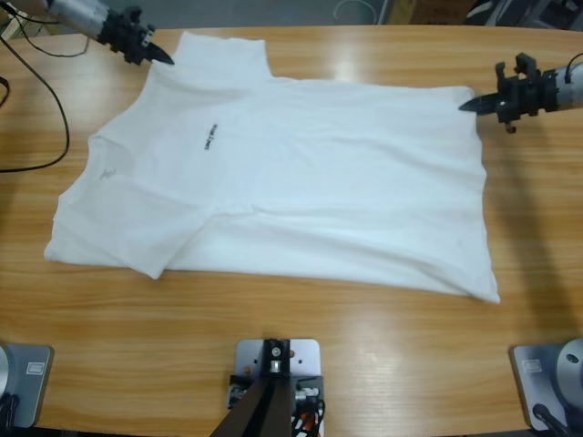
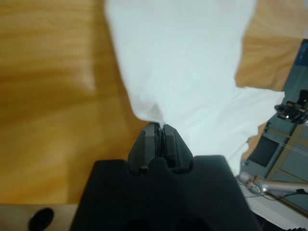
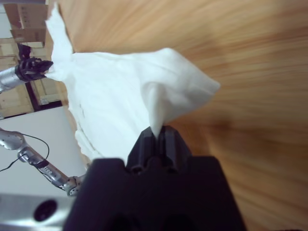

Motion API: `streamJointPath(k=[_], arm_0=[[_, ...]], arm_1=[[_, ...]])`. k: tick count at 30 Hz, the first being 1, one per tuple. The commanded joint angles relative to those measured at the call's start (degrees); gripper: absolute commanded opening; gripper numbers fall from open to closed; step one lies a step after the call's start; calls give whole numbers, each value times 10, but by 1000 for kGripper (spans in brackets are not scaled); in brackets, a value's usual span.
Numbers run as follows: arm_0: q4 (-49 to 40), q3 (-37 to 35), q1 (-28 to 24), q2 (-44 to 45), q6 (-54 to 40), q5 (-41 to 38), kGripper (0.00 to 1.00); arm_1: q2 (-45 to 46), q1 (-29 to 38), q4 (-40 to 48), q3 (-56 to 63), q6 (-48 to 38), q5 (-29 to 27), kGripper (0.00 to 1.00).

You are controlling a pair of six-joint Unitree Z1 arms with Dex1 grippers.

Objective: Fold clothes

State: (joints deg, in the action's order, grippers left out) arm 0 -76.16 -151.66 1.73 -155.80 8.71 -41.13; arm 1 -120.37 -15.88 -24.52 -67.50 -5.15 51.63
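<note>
White cotton T-shirt (image 1: 301, 191) with small black lettering spread on wooden tabletop (image 1: 291, 346); high and wrist views show left hand (image 2: 160, 129) and right hand (image 3: 156, 131) each pinching its edge.

Wooden table (image 1: 364, 337), black cables (image 1: 55, 100), cardboard boxes (image 3: 29, 29)

Matt cotton T-shirt (image 1: 301, 191) (creased) on glossy wooden table (image 1: 364, 346).

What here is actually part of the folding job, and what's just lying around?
Part of the job:
- shirt, spread on the table
- left tool, pinching its edge by a sleeve
- right tool, pinching a hem corner

Just the left arm's wiring:
- black cable at the table's end
</note>
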Motion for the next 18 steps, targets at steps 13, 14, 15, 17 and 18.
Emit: streamJointPath(k=[13, 14, 15, 17, 18], arm_0=[[-191, -315, 23, 152, -21, -25, 0], [-191, -311, 24, 162, -21, -26, 0], [-191, -311, 24, 168, -20, -25, 0], [-191, -310, 19, 171, -7, -25, 0], [-191, -299, 17, 174, -3, -27, 0]], arm_1=[[137, 7, -114, 55, 25, 25, 0], [143, 7, -118, 62, 26, 25, 0], [152, 7, -122, 69, 27, 24, 0], [170, 7, -134, 80, 27, 23, 0], [180, 7, -140, 84, 27, 21, 0]])
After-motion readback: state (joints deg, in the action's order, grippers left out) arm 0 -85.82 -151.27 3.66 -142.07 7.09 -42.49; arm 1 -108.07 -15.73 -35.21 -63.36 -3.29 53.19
